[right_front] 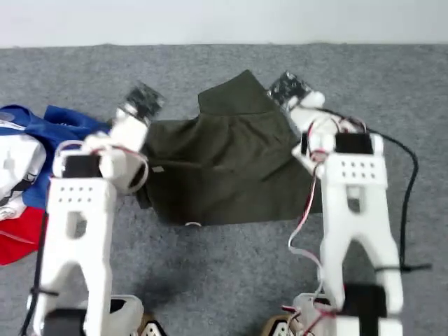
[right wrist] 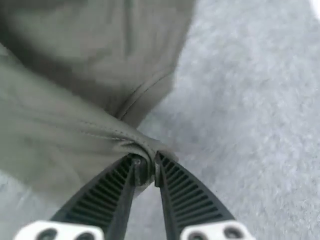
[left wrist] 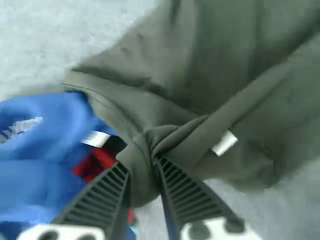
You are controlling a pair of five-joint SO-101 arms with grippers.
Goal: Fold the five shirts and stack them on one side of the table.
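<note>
Fold looks underway on the olive shirt, my left end effector and right end effector each pinching bunched fabric; next I'd carry both sides over evenly.

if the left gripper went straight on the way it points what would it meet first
The olive shirt: the left gripper is shut on a bunched fold of it, and more of that shirt lies straight ahead. The blue shirt looks off that line.
</note>
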